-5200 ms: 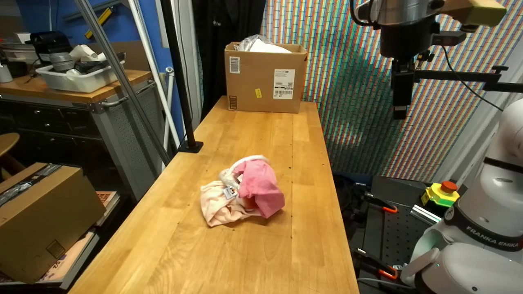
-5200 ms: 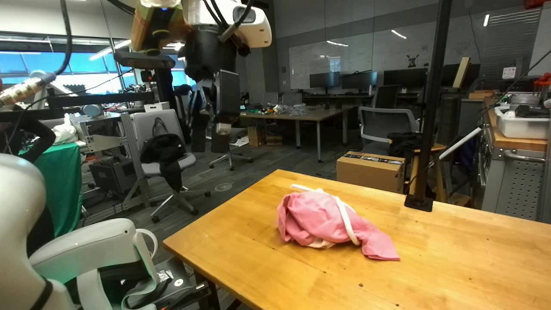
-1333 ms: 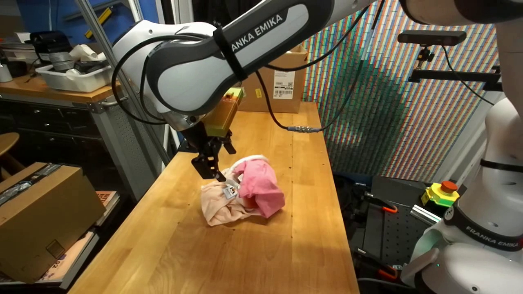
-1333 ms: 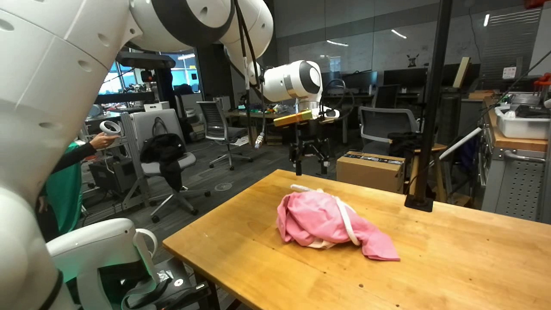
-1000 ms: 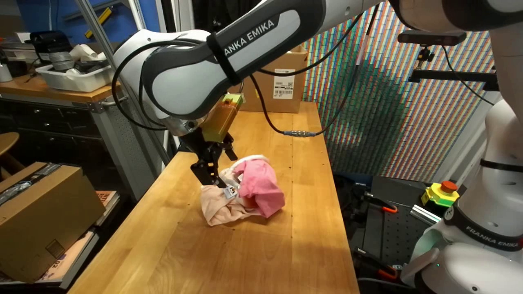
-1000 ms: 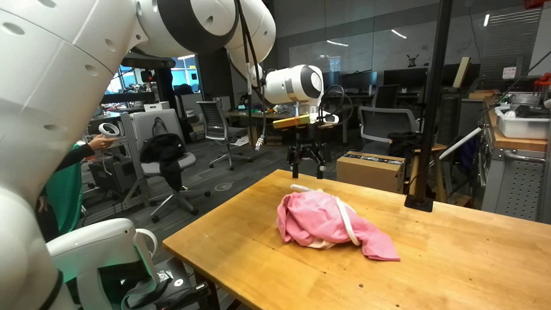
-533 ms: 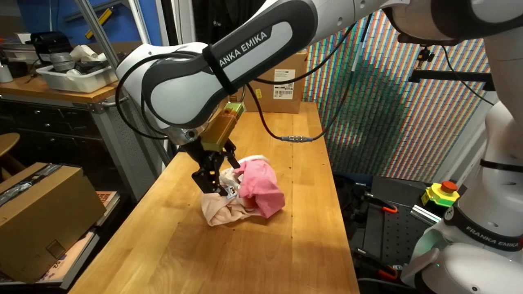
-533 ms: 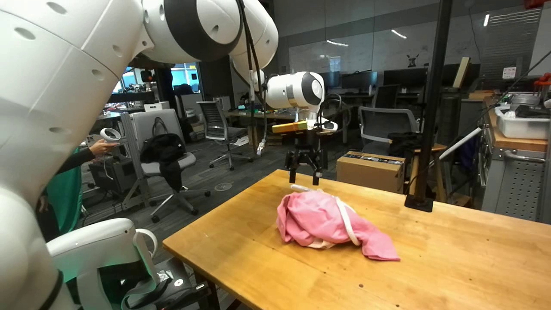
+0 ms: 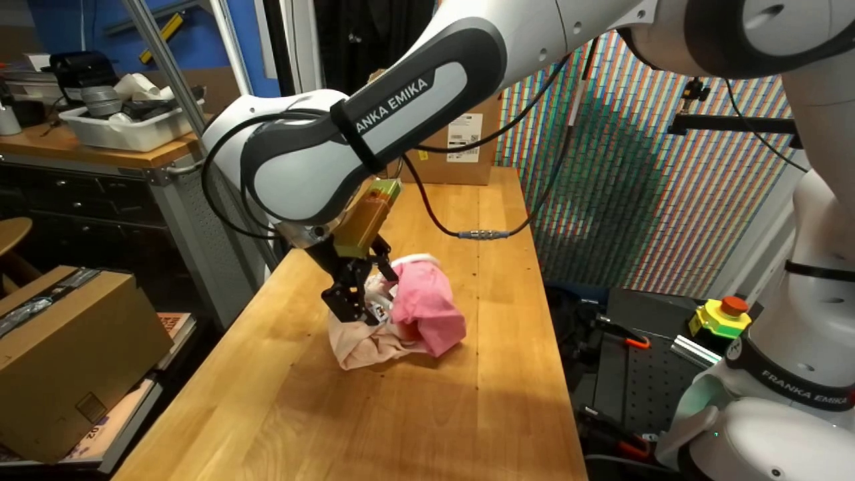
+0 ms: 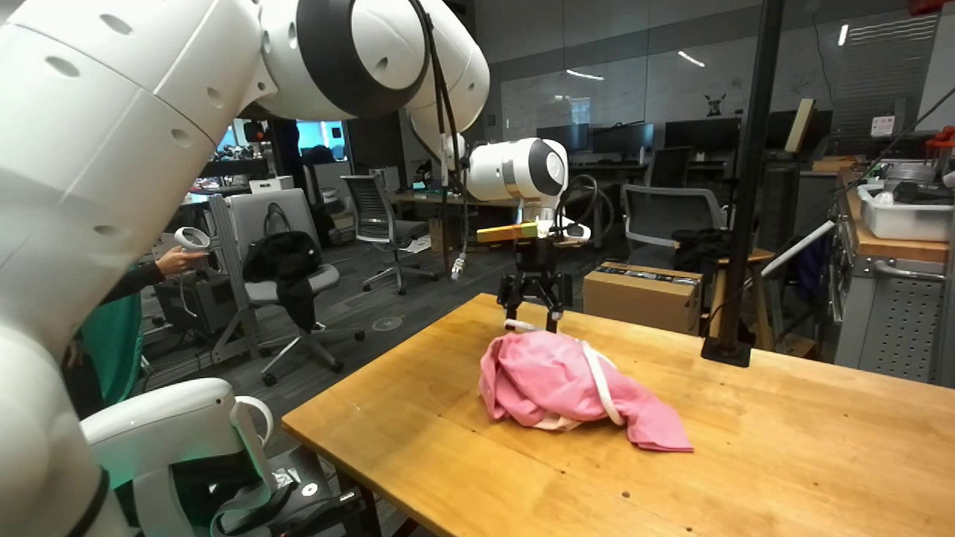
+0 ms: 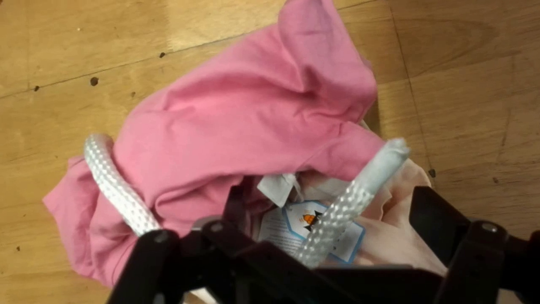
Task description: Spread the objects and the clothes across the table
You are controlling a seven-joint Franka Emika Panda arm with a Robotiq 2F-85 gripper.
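Pink cloth (image 11: pixel 236 122) lies in a soft heap just under the black two-fingered pincer (image 11: pixel 329 200). Pale peach cloth (image 11: pixel 392 242) is bunched up with it, below the pincer too. Both sit in one bundle on a light brown wooden table (image 9: pixel 427 427).

The pincer's two fingers are wide apart and point down at the heap. In the wrist view, I see the end of a white braided rope (image 11: pixel 352 200) between them. A white paper tag (image 11: pixel 303 215) with a blue edge and a little orange picture shows there too, partly hidden by the rope. Next to the tag pokes a small plain white label (image 11: pixel 275 191). Another bit of white rope (image 11: pixel 122 202) bends over the pink cloth, off to one side of the pincer. I can't tell if it is the same rope, because the pincer hides what is between. I can't tell either whether the fingertips touch the cloth.

In an exterior view, a yellow-brown block (image 9: pixel 364 217) sits just above the pincer, near the end of a white and grey robot arm (image 9: pixel 394 110). Well past the pincer, a brown cardboard box (image 9: pixel 477 174) with a white sticker stands on the table.
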